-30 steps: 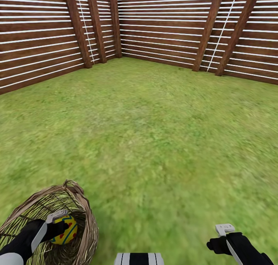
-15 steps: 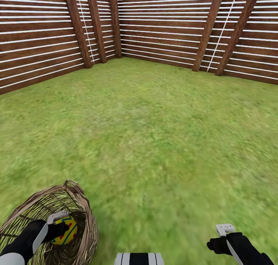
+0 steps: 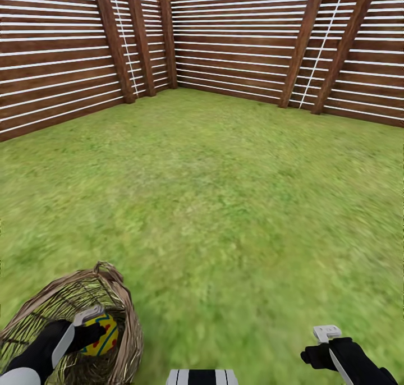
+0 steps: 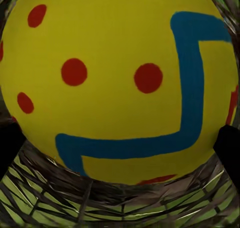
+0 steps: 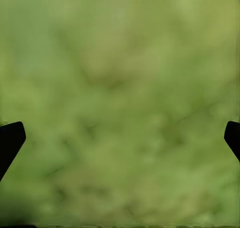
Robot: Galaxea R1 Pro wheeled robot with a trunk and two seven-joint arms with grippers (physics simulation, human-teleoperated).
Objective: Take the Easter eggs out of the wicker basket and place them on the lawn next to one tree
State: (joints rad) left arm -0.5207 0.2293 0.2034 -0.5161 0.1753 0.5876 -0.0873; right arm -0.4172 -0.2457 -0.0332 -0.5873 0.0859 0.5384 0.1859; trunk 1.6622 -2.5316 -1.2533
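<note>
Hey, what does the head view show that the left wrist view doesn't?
Head view alone: the wooden fence, the open lawn, the right gripper over grass, and the basket's rim. Left wrist view alone: the egg's red dots and blue zigzag close up between the dark fingertips. Both: that egg and the basket weave.
</note>
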